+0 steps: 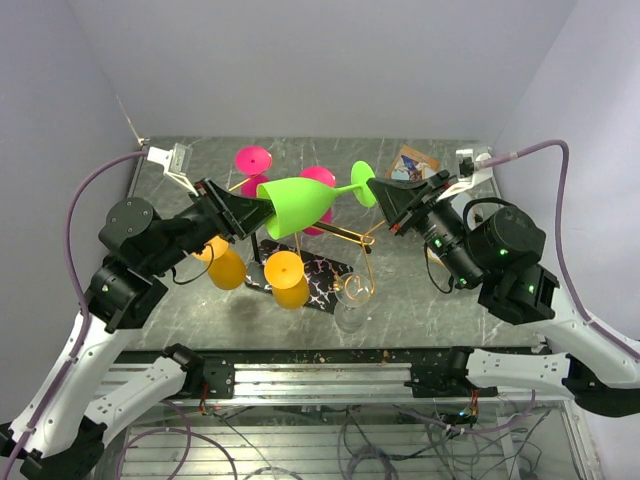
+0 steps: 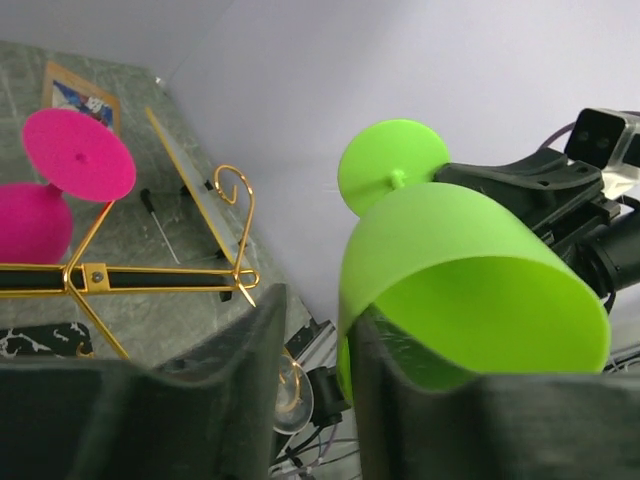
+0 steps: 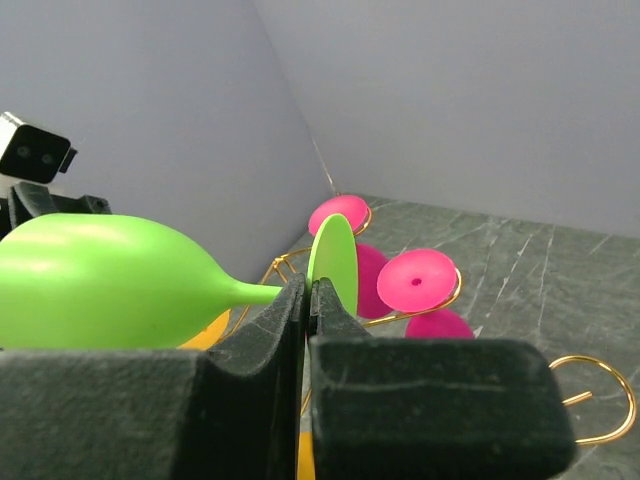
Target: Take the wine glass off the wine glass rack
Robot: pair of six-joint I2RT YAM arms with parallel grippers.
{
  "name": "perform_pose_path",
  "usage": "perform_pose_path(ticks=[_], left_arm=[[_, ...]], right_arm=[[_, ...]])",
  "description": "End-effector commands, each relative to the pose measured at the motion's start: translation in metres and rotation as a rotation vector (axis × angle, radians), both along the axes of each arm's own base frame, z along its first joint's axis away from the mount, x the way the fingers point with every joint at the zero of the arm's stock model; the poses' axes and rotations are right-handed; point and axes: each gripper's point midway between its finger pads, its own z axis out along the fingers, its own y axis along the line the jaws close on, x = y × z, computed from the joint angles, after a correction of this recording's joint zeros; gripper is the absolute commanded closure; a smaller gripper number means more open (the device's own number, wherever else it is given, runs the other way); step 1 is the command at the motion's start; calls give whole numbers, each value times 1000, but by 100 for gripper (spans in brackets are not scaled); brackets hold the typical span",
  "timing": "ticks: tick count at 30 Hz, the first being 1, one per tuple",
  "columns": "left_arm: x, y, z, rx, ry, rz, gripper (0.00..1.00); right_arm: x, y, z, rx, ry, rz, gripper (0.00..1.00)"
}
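A lime green wine glass [image 1: 300, 205] hangs level in the air above the wine glass rack [image 1: 325, 278], clear of its gold arms. My right gripper [image 1: 375, 190] is shut on the edge of its round foot [image 3: 335, 262]. My left gripper [image 1: 250, 215] is at the bowl's mouth with its jaws apart. In the left wrist view one finger [image 2: 400, 390] sits inside the green bowl [image 2: 470, 290], and the other finger stands off from the bowl wall. The rack's gold arm with a curled hook [image 2: 150, 277] lies below left.
Two pink glasses [image 1: 253, 158] [image 1: 318, 178], two orange glasses [image 1: 227, 268] [image 1: 288, 278] and a clear glass [image 1: 352, 300] hang on the rack. A small picture card [image 1: 413, 163] lies at the back right. Walls close in on three sides.
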Motion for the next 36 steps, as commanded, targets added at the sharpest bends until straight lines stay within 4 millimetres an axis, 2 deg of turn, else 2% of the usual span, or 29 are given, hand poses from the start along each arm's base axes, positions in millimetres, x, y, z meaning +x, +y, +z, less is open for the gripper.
perform_pose_path(ticks=[1,3,4,8,11,12,15,17,22,24,28,31,33,36], left_arm=[[5,12,-2,73,0,71,68],[7,14,-3,92,5,86,89],[9,15,-4,107,9,98,93],[21,28,-5,198,9,188,93],[37,43,-5,297,17,292,93],[42,49,-3,330,12,328,93],[61,69,6,426,-11,457,93],[72,82,23,475,-46,539,93],[96,120,50,589,-119,779,93],[106,139,50,641,-128,899,93],[121,167,35,773,-75,1074,93],[132,174,18,864,-35,1118,93],[144,181,-1,909,11,1134,93],[166,206,-34,928,139,1124,93]], right_arm=[[-3,-5,11,67,-22,0,100],[-2,-6,8,62,-21,-7,98],[-2,-8,5,55,-20,-13,92],[1,-21,-4,20,-7,-65,60],[1,-34,-12,-3,5,-102,42],[1,-37,-15,-11,10,-109,39],[-1,-49,-25,-30,30,-134,35],[-2,-56,-30,-35,42,-144,35],[-6,-68,-43,-61,79,-160,35],[-7,-71,-47,-71,93,-162,35],[-9,-74,-53,-95,113,-164,35],[-9,-75,-60,-121,127,-170,35],[-8,-75,-63,-132,134,-174,35],[-7,-73,-65,-147,134,-171,35]])
